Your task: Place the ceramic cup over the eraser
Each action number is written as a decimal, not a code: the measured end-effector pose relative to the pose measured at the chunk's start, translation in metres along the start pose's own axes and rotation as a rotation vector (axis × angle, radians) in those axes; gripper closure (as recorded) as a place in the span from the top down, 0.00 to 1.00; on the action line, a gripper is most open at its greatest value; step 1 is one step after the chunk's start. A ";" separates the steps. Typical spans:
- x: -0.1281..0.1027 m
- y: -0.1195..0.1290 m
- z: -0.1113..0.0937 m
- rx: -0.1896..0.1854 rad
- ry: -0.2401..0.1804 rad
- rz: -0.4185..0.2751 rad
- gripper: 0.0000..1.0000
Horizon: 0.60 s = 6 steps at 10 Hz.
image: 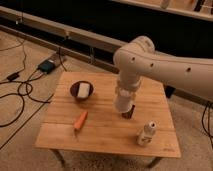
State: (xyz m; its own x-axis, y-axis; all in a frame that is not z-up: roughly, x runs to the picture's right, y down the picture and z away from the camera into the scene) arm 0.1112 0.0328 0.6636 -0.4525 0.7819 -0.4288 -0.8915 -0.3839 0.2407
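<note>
Gripping the ceramic cup (121,106), the claw (123,99) hung over the bench (100,131), with the eraser (130,114) just beneath it, partly hidden.

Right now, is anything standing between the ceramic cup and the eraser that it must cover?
Nothing visible does. The gripper is at the ceramic cup, just above the eraser that shows at its lower right. The small white bottle stands apart.
</note>
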 end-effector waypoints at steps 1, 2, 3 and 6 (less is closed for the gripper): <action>-0.003 -0.003 0.004 0.003 0.003 0.009 0.00; -0.005 -0.006 0.008 0.004 0.010 0.014 0.00; -0.008 -0.008 0.013 0.007 0.017 0.013 0.00; -0.018 -0.011 0.027 0.017 0.040 0.006 0.00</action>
State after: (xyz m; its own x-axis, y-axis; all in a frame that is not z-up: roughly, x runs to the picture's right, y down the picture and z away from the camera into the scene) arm 0.1293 0.0364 0.6924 -0.4583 0.7595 -0.4616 -0.8886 -0.3797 0.2575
